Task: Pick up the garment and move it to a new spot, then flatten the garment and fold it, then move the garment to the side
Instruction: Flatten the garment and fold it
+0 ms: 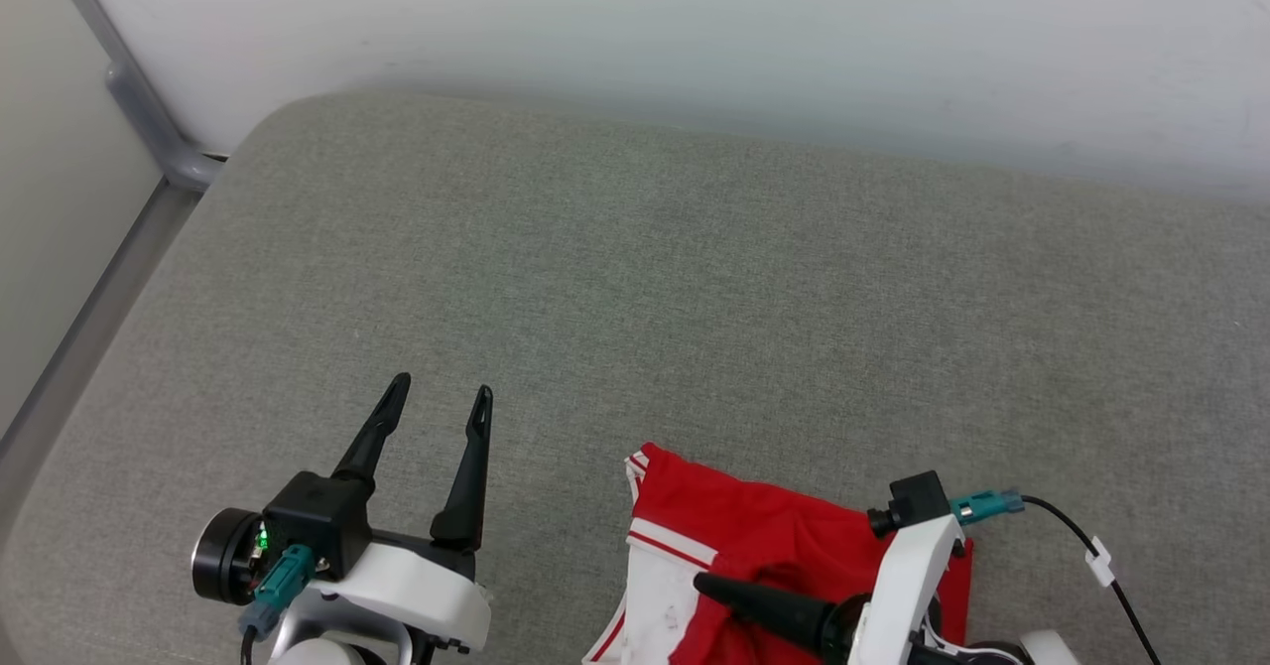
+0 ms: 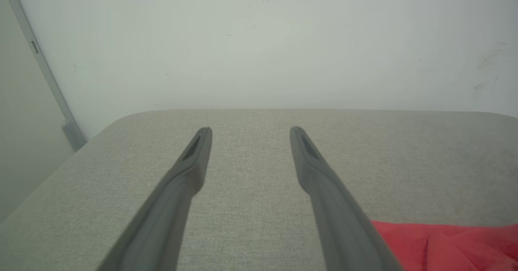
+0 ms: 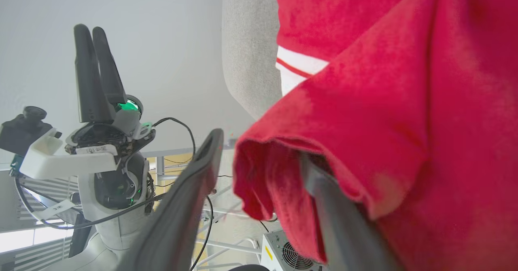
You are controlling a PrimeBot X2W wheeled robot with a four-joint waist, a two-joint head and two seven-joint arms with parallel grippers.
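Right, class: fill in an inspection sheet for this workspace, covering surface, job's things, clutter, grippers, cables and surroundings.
Surface: grey fabric pad with a rounded far-left corner.
Job's things: red garment, crumpled at the near edge, white striped trim showing.
Clutter: nothing seen.
Grippers: left gripper open, empty, beside the garment; right gripper open, a fold of garment draped over one finger.
Cables: black cable with a white clip, by the right wrist.
Surroundings: pale wall behind; grey metal rail at the left.
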